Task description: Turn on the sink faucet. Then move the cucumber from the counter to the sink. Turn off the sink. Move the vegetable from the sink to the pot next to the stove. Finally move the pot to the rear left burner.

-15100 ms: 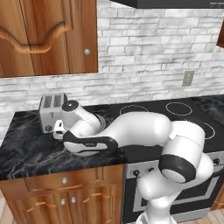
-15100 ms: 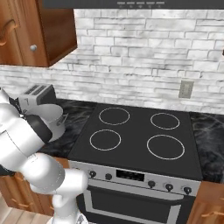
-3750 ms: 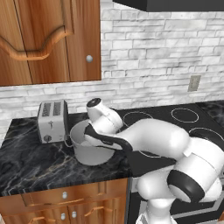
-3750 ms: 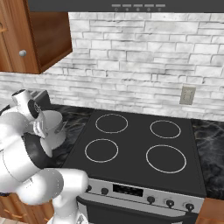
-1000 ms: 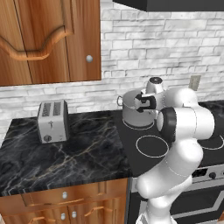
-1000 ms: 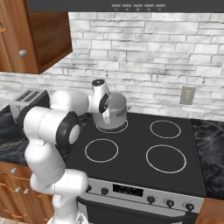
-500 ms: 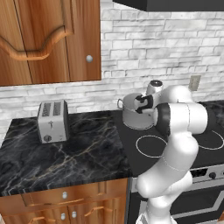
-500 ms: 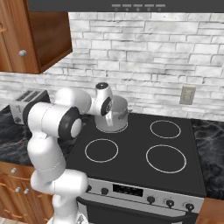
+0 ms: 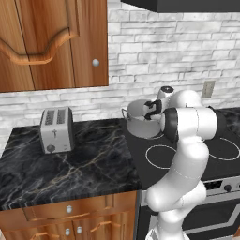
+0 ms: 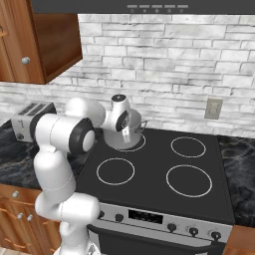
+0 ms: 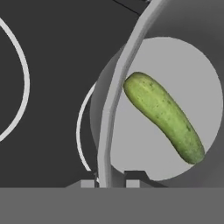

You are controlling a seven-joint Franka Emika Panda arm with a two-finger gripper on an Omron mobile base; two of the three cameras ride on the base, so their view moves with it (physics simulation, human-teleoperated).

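The silver-grey pot [image 9: 138,118] [image 10: 133,130] stands on the stove's rear left burner [image 11: 81,131]. Lying on the pot's floor is the yellowish-green cucumber [image 11: 164,116]. My gripper [image 9: 151,110] [image 10: 125,131] [image 11: 110,183] reaches down at the pot's near rim. In the hand view its two fingertips [image 11: 87,183] straddle the thin pot wall [image 11: 114,92], one outside and one inside, open. The sink and its faucet are out of view.
A boxy silver toaster [image 9: 56,130] [image 10: 31,119] stands on the black marble counter [image 9: 70,164] left of the black stove [image 10: 164,169]. Three other burner rings lie bare. Wooden cabinets hang above the counter.
The pot and my hand have shifted a little to the left on the rear left burner. The arm's elbow has swung slightly. The cucumber stays in the pot.
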